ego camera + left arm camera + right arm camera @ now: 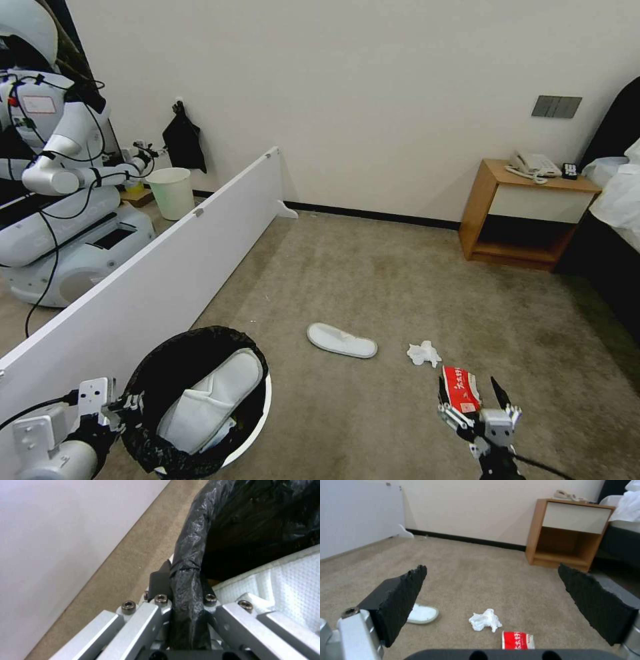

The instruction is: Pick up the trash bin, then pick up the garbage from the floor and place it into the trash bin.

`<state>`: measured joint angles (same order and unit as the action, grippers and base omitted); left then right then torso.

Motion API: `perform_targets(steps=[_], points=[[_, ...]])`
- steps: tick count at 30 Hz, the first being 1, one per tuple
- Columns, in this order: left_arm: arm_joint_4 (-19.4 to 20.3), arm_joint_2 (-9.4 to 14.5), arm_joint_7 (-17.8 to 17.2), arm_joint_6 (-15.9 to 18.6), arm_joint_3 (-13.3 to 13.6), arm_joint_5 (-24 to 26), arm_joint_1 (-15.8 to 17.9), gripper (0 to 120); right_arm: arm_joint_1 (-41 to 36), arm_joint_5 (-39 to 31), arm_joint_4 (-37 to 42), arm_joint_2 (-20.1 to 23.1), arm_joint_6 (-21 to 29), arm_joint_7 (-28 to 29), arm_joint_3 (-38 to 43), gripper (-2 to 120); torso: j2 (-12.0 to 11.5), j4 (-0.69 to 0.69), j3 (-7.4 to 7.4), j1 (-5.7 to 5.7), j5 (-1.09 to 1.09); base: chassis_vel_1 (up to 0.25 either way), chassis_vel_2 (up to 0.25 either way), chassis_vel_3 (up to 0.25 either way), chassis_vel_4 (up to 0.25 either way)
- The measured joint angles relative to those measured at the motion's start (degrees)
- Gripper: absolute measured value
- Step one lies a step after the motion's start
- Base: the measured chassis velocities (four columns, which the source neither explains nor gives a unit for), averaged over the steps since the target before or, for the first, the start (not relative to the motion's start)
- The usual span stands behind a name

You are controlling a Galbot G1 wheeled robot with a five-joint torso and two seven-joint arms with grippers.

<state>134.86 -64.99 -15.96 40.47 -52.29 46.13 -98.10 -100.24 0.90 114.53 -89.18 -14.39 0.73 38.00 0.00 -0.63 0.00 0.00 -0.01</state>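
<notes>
Head: left tool (pixel 123 405) clamped on trash bin (pixel 200 400) rim, one slipper (pixel 210 400) already inside. Right tool (pixel 477 400) spread wide, hovering short of the red-white packet (pixel 460 388); tissue (pixel 424 353) just beyond, second slipper (pixel 341 340) further left.
Left wrist: fingers pinch the bag-wrapped rim (pixel 186 590).
Right wrist: packet (pixel 517 640) nearest, between the pads; right arm takes it.

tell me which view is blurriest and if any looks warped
Left wrist view is softest: the left gripper and trash bin rim sit too close to focus. Head view keeps straight edges like the white partition straight. Right wrist view is fairly crisp on the packet.
</notes>
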Motion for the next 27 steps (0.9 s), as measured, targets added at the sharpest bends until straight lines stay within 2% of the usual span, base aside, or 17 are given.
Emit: perform_targets(steps=[12, 27], points=[[-0.9, 0.8, 0.7, -0.3, 0.2, 0.9, -0.1, 3, -1.4, 1.9, -0.4, -2.9, -2.4, -2.4, 2.1, 100, 0.0, 0.0, 0.01, 0.0, 0.0, 0.0, 0.0, 0.0, 0.0], [-1.1, 0.7, 0.7, -0.5, 0.0, 1.3, -0.3, 3, -1.3, 2.8, -1.7, -2.9, -3.5, -3.3, 2.3, 100, 0.0, -0.01, 0.0, 0.0, 0.0, 0.0, 0.0, 0.0, 0.0]])
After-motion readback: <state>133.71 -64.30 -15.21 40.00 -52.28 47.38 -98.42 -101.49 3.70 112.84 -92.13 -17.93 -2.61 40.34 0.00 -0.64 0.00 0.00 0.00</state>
